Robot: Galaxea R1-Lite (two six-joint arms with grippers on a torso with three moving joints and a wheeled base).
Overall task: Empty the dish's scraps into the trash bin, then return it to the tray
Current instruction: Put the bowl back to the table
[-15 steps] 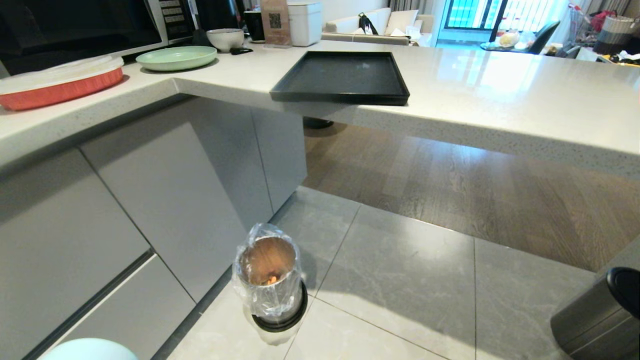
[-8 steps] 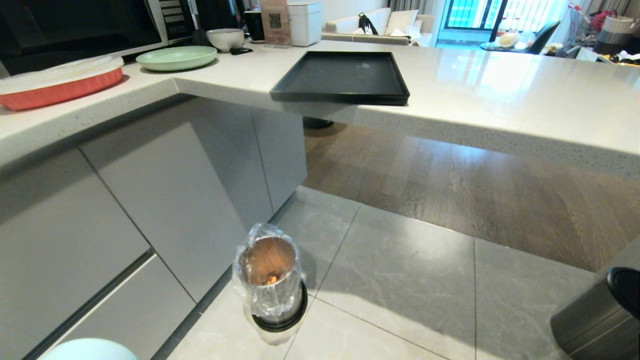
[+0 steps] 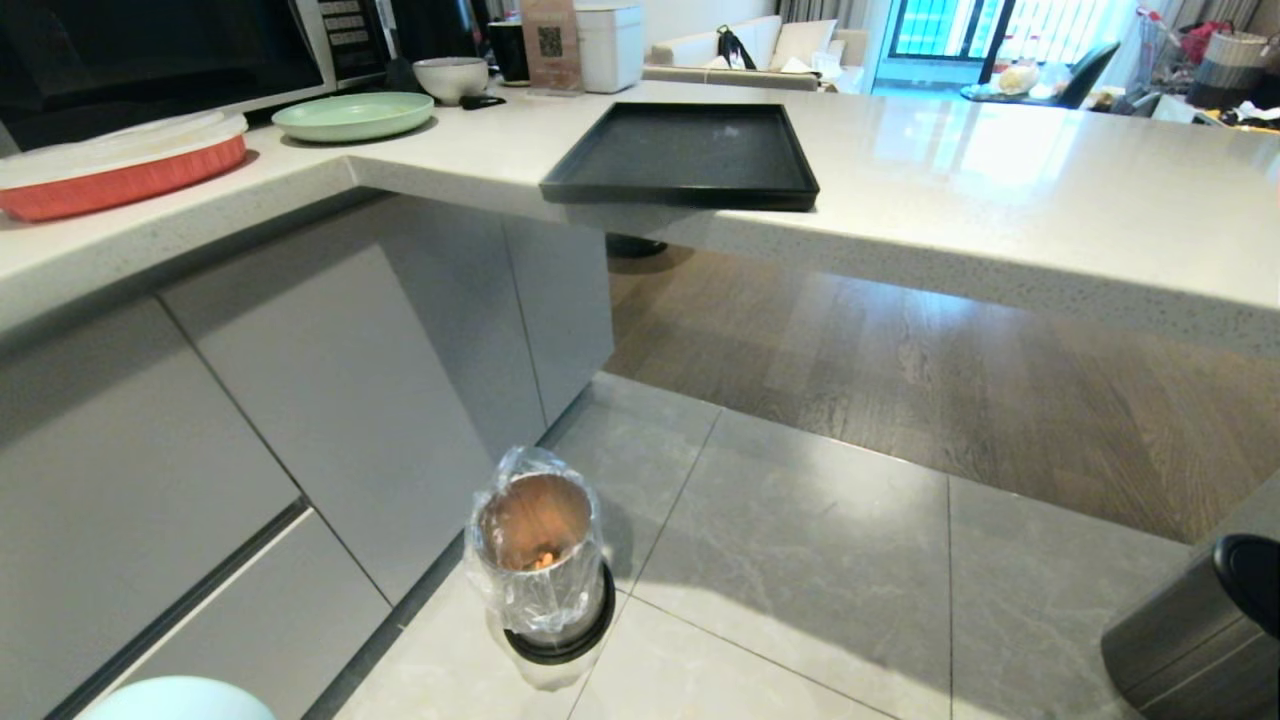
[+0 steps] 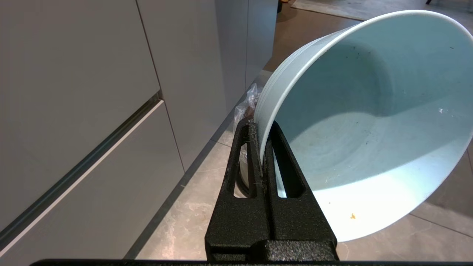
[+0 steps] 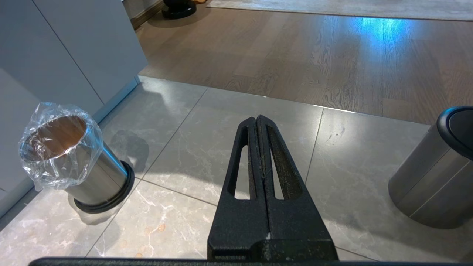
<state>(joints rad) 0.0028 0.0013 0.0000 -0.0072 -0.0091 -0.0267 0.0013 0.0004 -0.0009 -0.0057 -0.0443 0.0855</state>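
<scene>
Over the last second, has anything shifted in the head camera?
Nothing visibly changed. The trash bin stands on the floor with orange scraps inside, the tray sits bare on the counter, and the dish shows at the same lower left edge.

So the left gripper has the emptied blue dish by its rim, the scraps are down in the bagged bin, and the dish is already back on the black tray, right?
Not quite. The tray on the counter is bare in the head view; the dish is not on it yet. The left wrist view shows the left gripper shut on its rim, tilted, with only crumbs inside. The rest holds: orange scraps lie in the bagged bin.
</scene>
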